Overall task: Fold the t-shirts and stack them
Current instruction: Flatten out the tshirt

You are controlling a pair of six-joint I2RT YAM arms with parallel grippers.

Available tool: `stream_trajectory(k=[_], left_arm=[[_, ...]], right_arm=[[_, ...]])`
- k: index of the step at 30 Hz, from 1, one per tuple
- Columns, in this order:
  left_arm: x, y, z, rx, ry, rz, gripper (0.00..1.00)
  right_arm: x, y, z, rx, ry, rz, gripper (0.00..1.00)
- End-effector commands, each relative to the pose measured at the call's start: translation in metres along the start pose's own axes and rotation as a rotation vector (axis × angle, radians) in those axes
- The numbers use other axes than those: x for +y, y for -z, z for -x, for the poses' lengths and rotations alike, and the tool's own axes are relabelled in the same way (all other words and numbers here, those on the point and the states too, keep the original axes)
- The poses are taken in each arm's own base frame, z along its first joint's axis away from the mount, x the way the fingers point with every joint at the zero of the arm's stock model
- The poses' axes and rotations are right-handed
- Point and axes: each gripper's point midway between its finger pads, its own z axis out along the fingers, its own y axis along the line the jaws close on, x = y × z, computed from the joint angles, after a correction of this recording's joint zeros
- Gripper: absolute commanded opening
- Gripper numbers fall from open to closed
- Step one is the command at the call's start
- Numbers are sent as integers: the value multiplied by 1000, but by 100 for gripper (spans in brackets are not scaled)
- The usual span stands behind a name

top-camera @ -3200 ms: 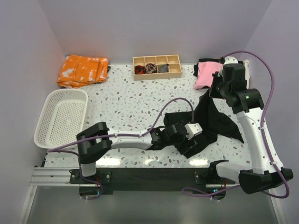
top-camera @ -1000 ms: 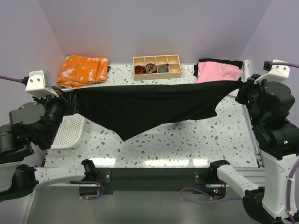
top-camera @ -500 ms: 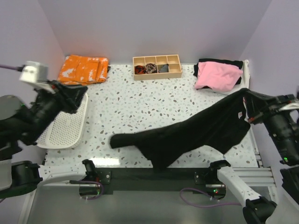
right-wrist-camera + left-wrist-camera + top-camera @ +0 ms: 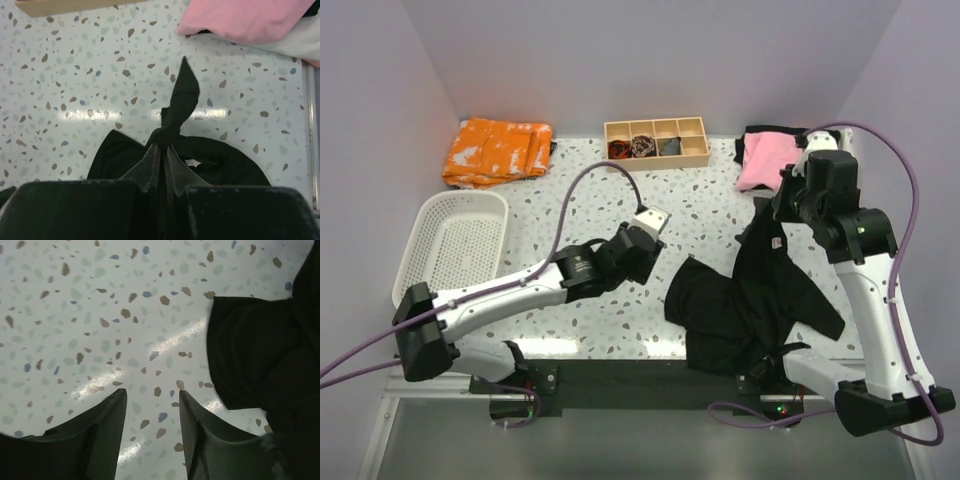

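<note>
The right claw (image 4: 161, 159) is clenched hard on the black t-shirt (image 4: 745, 300). Its fingers are pressed together on a twisted bunch of cloth, and a dark peak of fabric pokes out past the fingertips toward the far side. That bunch is held up off the surface (image 4: 580, 200), right of centre. The shirt drapes down from the grip in a long fold, and a small white label (image 4: 779, 243) shows just below the claw. The rest of the shirt lies crumpled in a heap on the near right part of the surface, running right up to the near edge.

Over to the left claw (image 4: 152, 392): released, fingers spread apart, with only bare speckled surface between them. It points down near the middle of the surface, just left of the heap. In its wrist view the shirt's dark edge sits to the right of the fingers, apart from them.

In the far right corner a pink t-shirt (image 4: 765, 160) lies on top of another black one (image 4: 760, 132), partly behind the right arm. A wooden tray (image 4: 655, 143) sits at the far middle, with small dark rolled pieces in its left compartments. An orange cloth (image 4: 495, 148) with a white pattern is bunched in the far left corner. A white basket (image 4: 420, 262) rests along the left edge, on the near side of that cloth.
</note>
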Motion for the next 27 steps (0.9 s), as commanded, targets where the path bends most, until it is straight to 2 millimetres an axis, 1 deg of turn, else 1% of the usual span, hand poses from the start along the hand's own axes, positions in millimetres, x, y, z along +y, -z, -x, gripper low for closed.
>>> stream_trajectory(k=[1, 2, 3, 4, 5, 7, 8, 9, 11, 14, 15, 17, 18, 20, 21, 27], left_arm=[[-73, -30, 8, -113, 57, -305, 55], [-82, -40, -4, -90, 40, -321, 60], [-100, -40, -9, -97, 5, -361, 61], [-107, -44, -18, -87, -25, -364, 62], [-122, -49, -37, -57, -87, -369, 64], [-132, -54, -52, -27, -129, -372, 70], [-138, -59, -66, 4, -148, -380, 71], [-144, -60, -76, 27, -150, -407, 71], [-148, -62, -89, 70, -124, -419, 73], [-147, -62, -110, 156, -98, -411, 75], [-144, -60, -120, 195, -103, -413, 75], [-140, -58, -131, 243, -70, -391, 76], [-135, -57, -141, 271, -66, -374, 76], [-132, -54, -149, 298, -31, -364, 76], [-131, -52, -158, 321, -27, -371, 76], [-130, -47, -179, 403, 39, -365, 75]], right_arm=[[-13, 29, 46, -184, -35, -69, 0], [-14, 28, 46, -180, -35, -76, 0], [-15, 26, 45, -177, -36, -83, 0], [-16, 24, 44, -167, -35, -89, 0], [-16, 22, 44, -163, -34, -90, 0], [-16, 18, 43, -150, -34, -96, 0], [-17, 18, 42, -147, -34, -100, 0], [-17, 17, 42, -144, -36, -102, 0], [-18, 15, 41, -136, -36, -108, 0], [-18, 14, 40, -132, -34, -112, 0], [-18, 14, 40, -132, -34, -112, 0], [-18, 13, 39, -126, -34, -113, 0], [-18, 13, 38, -124, -34, -112, 0], [-18, 12, 38, -123, -35, -114, 0], [-18, 11, 37, -120, -34, -114, 0], [-19, 11, 37, -118, -34, -116, 0]])
